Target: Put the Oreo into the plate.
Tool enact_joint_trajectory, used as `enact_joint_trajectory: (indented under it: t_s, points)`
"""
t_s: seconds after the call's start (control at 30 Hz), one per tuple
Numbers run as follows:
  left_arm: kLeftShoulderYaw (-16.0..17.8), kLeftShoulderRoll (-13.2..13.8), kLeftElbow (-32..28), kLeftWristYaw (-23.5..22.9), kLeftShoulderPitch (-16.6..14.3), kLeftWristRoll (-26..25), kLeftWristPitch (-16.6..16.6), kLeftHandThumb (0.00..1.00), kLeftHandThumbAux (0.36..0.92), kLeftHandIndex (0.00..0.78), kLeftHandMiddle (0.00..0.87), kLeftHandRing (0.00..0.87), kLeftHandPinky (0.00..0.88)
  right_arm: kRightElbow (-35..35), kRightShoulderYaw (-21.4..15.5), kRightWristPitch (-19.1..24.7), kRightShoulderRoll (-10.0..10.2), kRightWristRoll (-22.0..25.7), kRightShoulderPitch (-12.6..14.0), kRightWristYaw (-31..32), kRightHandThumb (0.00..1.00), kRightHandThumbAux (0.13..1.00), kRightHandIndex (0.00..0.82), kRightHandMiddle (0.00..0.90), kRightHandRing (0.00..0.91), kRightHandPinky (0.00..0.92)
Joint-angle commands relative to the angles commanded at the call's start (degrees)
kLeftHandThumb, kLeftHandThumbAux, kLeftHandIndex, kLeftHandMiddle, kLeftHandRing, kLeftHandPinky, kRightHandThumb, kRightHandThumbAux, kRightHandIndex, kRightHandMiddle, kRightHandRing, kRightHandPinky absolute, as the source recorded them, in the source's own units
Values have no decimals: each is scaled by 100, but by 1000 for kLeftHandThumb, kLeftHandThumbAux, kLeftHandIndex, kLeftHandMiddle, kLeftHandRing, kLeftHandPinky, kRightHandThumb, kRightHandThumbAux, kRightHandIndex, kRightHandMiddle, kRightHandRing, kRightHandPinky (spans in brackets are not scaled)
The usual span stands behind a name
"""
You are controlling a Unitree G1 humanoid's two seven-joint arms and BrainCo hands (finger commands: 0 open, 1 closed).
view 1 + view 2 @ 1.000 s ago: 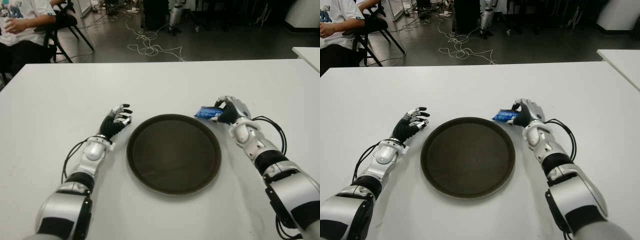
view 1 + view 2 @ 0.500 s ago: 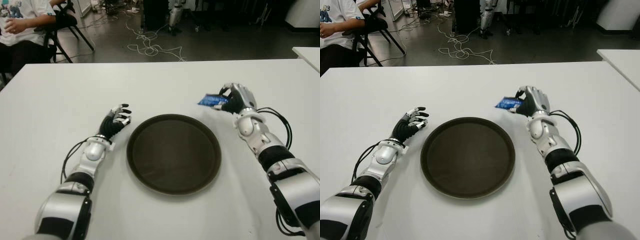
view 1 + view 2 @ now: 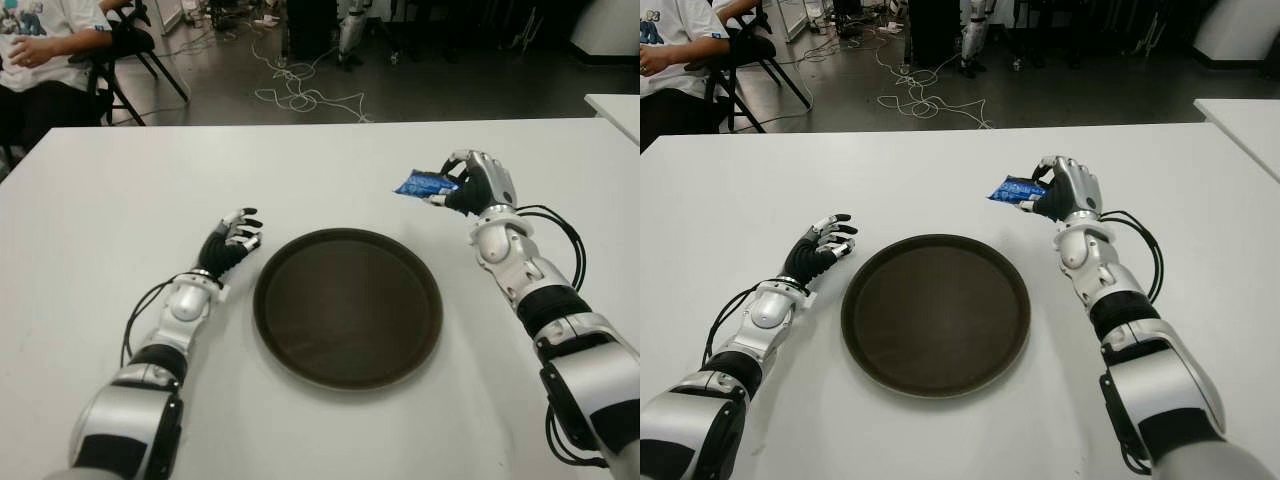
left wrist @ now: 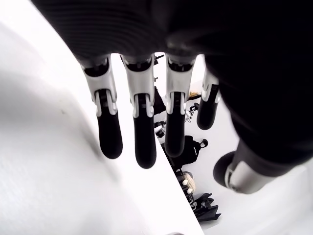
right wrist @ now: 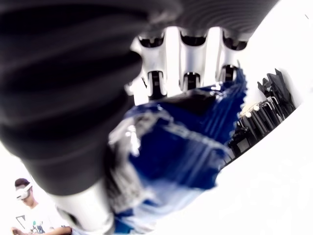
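Right wrist view shows the right hand (image 3: 1068,192) with its fingers (image 5: 190,63) clamped on the blue Oreo packet (image 5: 181,152), which in the eye views sticks out from the fingertips toward the round dark plate (image 3: 347,305), held clear above the white worktop (image 3: 120,190), probably for carrying. Nothing lies between fingers and plate. Beside the plate's other edge, the left hand (image 3: 232,243) hangs relaxed, holding nothing.

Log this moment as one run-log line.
right hand: shut on Oreo pack, held above table beyond plate rim | left hand: open, idle left of plate | plate: empty | step: not yet placed
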Motion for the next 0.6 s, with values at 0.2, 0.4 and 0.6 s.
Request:
enact_joint_trajectory:
  t_s: [0.2, 0.4, 0.6]
  points:
    - [13, -3, -5, -56, -2, -20, 11, 408, 626, 187, 299, 333, 371, -750, 117, -10, 4, -162, 353, -3, 61, 853, 673, 781, 790, 746]
    - [8, -1, 5, -49, -3, -6, 5, 373, 618, 177, 283, 320, 368, -2177, 321, 209, 118, -370, 1144, 292, 67, 841, 674, 785, 795, 766]
    - [26, -19, 18, -89, -16, -30, -11, 370, 618, 187, 294, 328, 375, -3330, 541, 486, 192, -525, 1687, 880, 66, 840, 659, 782, 795, 772]
